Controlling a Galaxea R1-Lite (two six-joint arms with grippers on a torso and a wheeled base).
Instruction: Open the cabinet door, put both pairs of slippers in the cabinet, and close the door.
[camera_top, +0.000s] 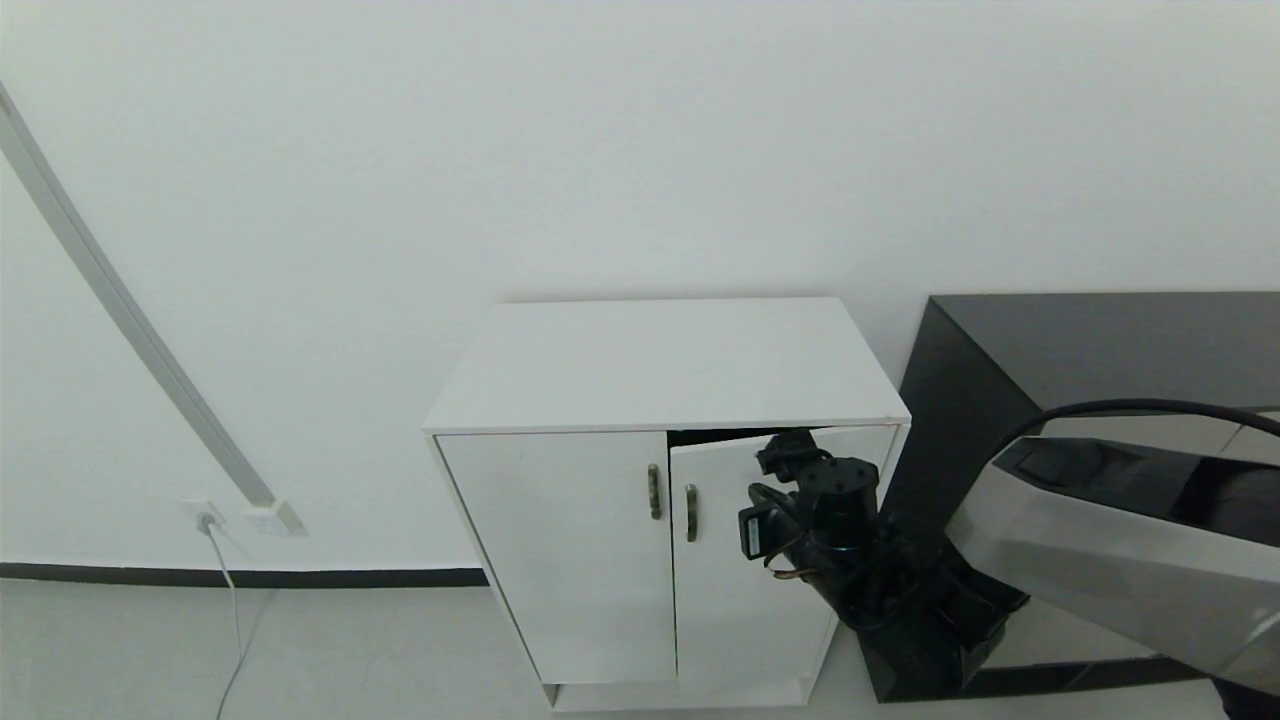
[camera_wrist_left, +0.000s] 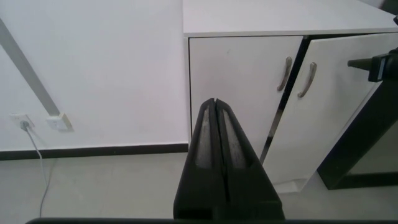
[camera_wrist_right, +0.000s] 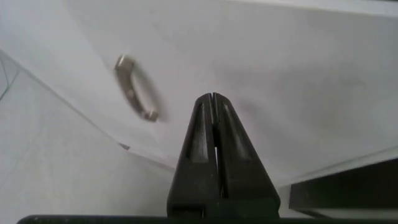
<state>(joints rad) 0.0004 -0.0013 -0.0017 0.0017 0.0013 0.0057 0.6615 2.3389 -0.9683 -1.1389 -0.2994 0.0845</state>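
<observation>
The white cabinet stands against the wall with two doors. Its left door is closed, and its right door stands slightly ajar, with a dark gap along the top. My right gripper sits in front of the right door's upper part, beside the handle. In the right wrist view the gripper is shut and empty, close to the door face near the handle. My left gripper is shut and empty, held back from the cabinet and aimed at the left door.
A black glossy cabinet stands right beside the white one. A wall socket with a cable hanging to the floor lies to the left, under a slanted cable duct. Grey floor spreads in front.
</observation>
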